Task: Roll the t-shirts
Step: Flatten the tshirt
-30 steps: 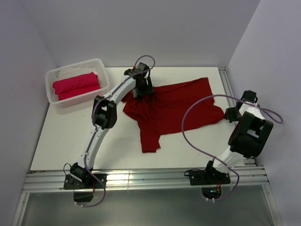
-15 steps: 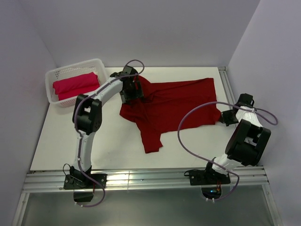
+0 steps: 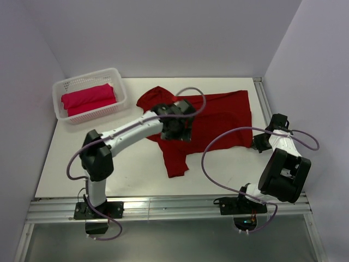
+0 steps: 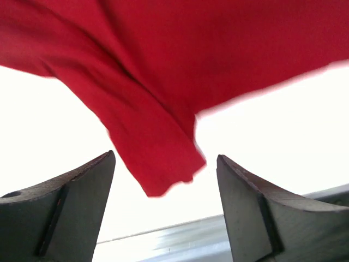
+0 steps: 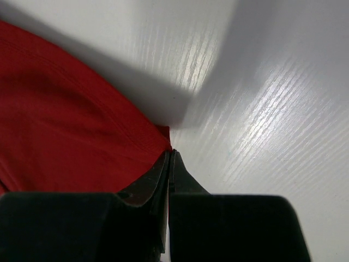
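T-shirts first: the dark crimson t-shirt [image 3: 218, 117] lies open on the table [image 3: 82, 158], directly beneath my left pincer [image 4: 165, 164] and stretching away to my right pincer [image 5: 170, 153] at its near right corner. The brighter pinkish-red t-shirt [image 3: 87, 98] sits bundled in the white basket [image 3: 117, 76], well off to the left of both pincers.

What has just changed is my left arm. A second ago the left pincer was at the shirt's back left corner, where the cloth was bunched. Half a second ago it had drawn that corner out towards the basket. Now it has let go and swung over the middle of the shirt, jaws wide apart with nothing between them. The released corner rests behind and to the left of it as a rounded lobe, so the shirt covers more table than it did.

My right pincer has barely moved. Its tips are pressed together, and the hem corner runs straight into the seam between them, raised enough to cast a shadow. I judge it clamped on that corner.

So the stretching looks finished on the left side. The cloth is flatter though creased, one long flap trails below my left pincer towards the near edge, and no rolling has begun.
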{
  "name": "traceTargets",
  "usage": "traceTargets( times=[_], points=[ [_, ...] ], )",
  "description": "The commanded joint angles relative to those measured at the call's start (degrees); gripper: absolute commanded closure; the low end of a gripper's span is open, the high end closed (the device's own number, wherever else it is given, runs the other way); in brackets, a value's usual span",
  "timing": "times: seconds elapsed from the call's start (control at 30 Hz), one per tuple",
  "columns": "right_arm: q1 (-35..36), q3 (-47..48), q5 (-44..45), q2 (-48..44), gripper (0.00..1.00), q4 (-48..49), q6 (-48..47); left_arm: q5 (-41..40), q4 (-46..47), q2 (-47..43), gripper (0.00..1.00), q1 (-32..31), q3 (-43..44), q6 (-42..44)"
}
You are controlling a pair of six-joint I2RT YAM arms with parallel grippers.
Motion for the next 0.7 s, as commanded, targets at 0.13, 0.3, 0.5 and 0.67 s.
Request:
traceTargets(
  times=[0.13,0.3,0.5,0.67],
  points=[
    [0.75,-1.33,1.65,-2.69,1.00,1.31,-0.27,-6.02,-8.45,8.98,0.24,-11.80,6.57,-7.86],
    [0.84,-1.51,1.64,-2.42,1.00,1.75,-0.44,-7.33,-8.45,13.38,0.31,-14.35,7.98,-9.88],
    [0.93,-1.77,1.38,-2.34,1.00,2.36,-0.09,-7.78,-6.17,16.11,0.42,-15.94,6.93,-9.45],
    [0.84,-1.24,1.29,-1.19,1.00,2.45,-0.36,-7.16,-5.02,17.08,0.47,-17.69,6.75,-9.45]
  ],
)
